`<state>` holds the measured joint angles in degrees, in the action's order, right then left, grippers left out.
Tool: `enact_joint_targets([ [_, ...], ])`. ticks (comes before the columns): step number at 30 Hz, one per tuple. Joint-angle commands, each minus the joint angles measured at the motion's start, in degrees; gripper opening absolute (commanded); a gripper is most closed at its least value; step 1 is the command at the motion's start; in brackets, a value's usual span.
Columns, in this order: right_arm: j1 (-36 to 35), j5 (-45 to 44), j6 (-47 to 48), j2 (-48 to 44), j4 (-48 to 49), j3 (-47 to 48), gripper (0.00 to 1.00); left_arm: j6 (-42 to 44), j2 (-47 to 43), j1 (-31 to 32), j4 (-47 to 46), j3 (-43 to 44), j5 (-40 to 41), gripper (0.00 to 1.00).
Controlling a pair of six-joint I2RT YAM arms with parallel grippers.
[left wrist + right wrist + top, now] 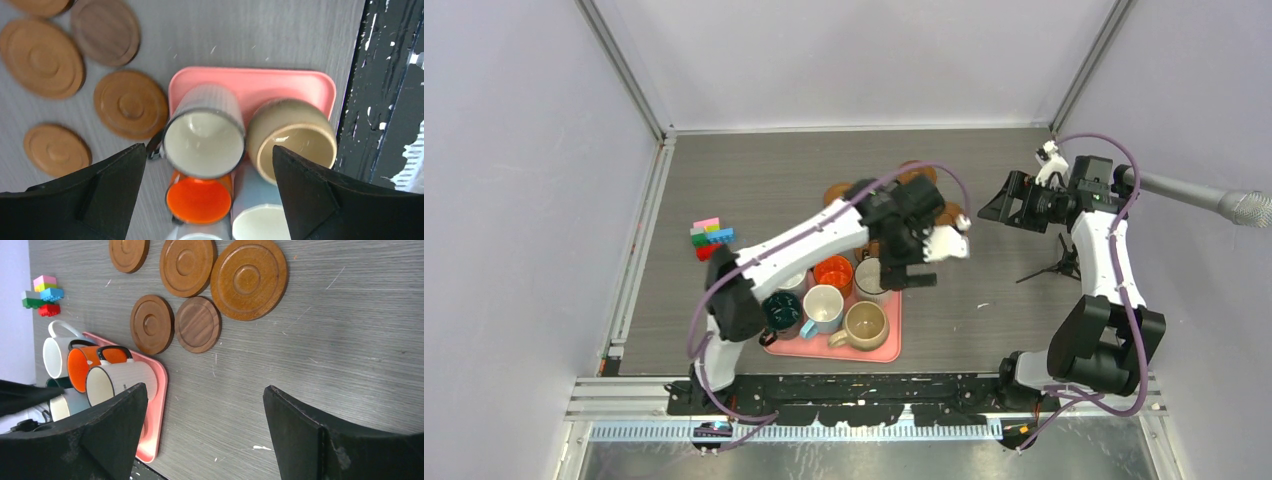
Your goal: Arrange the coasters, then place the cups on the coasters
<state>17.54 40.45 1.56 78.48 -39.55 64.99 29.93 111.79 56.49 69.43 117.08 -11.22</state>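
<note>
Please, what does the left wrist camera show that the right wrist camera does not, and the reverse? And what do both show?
Only the left wrist view: the tan mug on the pink tray, and the black chipped rail beside the tray. Only the right wrist view: the toy blocks, far from the tray. Both: the tray, the orange mug, the dark-rimmed white mug, and coasters on the table beside the tray, among them the darker coaster.

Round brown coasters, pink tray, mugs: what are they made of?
Round brown coasters: likely wood, matte; grain and turned rings show. Pink rectangular tray: probably plastic, smooth, rounded corners. Handled mugs: seemingly glazed ceramic; glossy insides with reflections.
</note>
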Motion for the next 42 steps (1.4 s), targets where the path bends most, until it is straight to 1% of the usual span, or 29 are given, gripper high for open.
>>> enact_joint_targets([
  [1, 0.4, 2.8, -1.5, -0.6, 1.2, 1.1, 0.9, 5.4, 6.2, 6.9, 3.1, 5.8, 3.5, 1.0],
  [4, 1.2, 3.1, -1.6, -0.1, 1.2, 1.0, 0.9, 5.3, 10.8, 9.8, 1.7, 6.6, 3.9, 1.0],
  [6, 1.5, 3.4, -1.5, 0.3, 1.2, 1.1, 0.9, 4.9, 13.4, 10.9, 0.3, 6.1, 3.3, 1.0],
  [9, 1.8, 3.4, -1.5, 0.6, 1.2, 1.1, 0.9, 4.8, 16.1, 12.2, -1.4, 5.7, 4.5, 1.0],
  [15, 2.1, 3.4, -1.5, 0.7, 1.2, 0.9, 0.9, 3.0, 19.8, 13.2, -5.1, 5.4, 5.6, 1.0],
  [22, 2.2, 3.2, -1.5, 0.6, 1.2, 0.6, 0.9, 3.0, 23.5, 13.6, -5.9, 4.6, 6.0, 1.0],
  [27, 2.2, 3.5, -1.5, 0.7, 1.2, 0.5, 0.9, 3.4, 24.7, 13.6, -5.2, 3.4, 6.7, 1.0],
  [32, 2.3, 3.5, -1.5, 0.5, 1.2, 0.3, 0.9, 4.2, 25.3, 13.5, -2.5, 1.6, 8.6, 1.0],
  [36, 2.3, 3.6, -1.5, 0.4, 1.2, 0.2, 0.9, 3.9, 24.3, 12.7, -1.8, -1.8, 9.5, 1.0],
  [42, 2.3, 3.8, -1.5, 0.5, 1.2, 0.2, 0.9, 3.4, 20.7, 9.8, -2.1, -8.5, 9.1, 0.99],
])
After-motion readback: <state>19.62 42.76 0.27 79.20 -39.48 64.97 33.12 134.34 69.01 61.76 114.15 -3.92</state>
